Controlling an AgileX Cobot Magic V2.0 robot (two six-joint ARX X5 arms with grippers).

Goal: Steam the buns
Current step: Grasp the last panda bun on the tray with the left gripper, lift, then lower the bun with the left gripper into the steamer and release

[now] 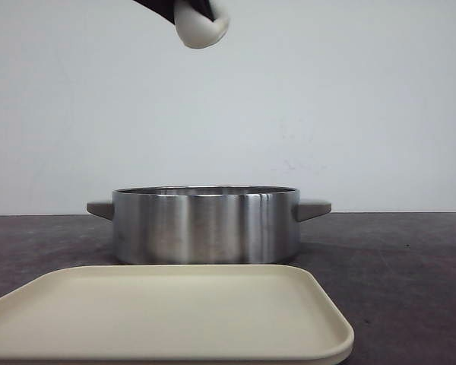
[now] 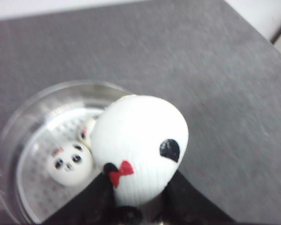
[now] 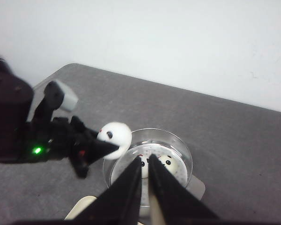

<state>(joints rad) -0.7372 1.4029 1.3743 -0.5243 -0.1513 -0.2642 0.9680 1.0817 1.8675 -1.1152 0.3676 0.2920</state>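
My left gripper (image 2: 140, 185) is shut on a white panda bun (image 2: 139, 147) with a red bow and holds it high above the steel pot (image 1: 205, 224). In the front view that bun (image 1: 201, 24) hangs at the top edge. Down in the pot (image 2: 9, 140) one bun (image 2: 69, 163) lies face up and a second (image 2: 86, 131) is partly hidden behind the held one. My right gripper (image 3: 144, 161) is shut and empty, high over the pot (image 3: 183, 157). Beneath it lie two buns (image 3: 168, 164). The left gripper (image 3: 100, 147) holds its bun (image 3: 114, 135) over the pot's rim.
A cream rectangular tray (image 1: 167, 312) lies in front of the pot, near the table's front edge. The pot has two grey side handles (image 1: 313, 207). The dark table (image 1: 395, 251) ends at a white wall behind.
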